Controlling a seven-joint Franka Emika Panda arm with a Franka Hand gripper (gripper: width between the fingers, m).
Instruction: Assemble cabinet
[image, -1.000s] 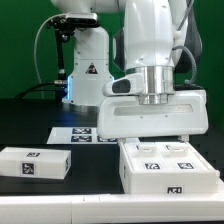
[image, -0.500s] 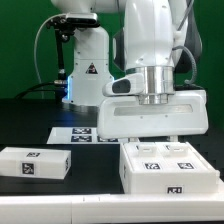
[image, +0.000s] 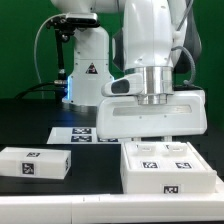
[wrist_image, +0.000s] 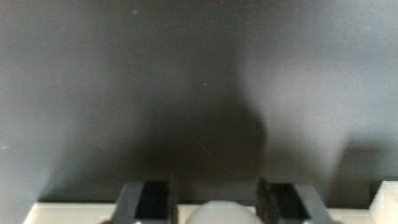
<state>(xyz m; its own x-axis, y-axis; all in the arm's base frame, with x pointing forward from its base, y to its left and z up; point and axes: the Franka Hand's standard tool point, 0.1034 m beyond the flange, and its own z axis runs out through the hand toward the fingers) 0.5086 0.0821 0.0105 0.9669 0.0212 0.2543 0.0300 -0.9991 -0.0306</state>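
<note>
the gripper (image: 155, 139) hangs with fingers drawing together at the far end of the cabinet (image: 168, 166) body at the worktop's near edge, toward the exterior view's right corner; contact is made. a loose block (image: 35, 163) lies by the other near corner, but assembly looks well along.

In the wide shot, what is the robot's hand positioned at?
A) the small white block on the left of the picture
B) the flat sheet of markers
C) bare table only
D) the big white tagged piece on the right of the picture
D: the gripper is low at the far end of the large cabinet piece, while the smaller block and the marker board lie off to the exterior view's left.
</note>
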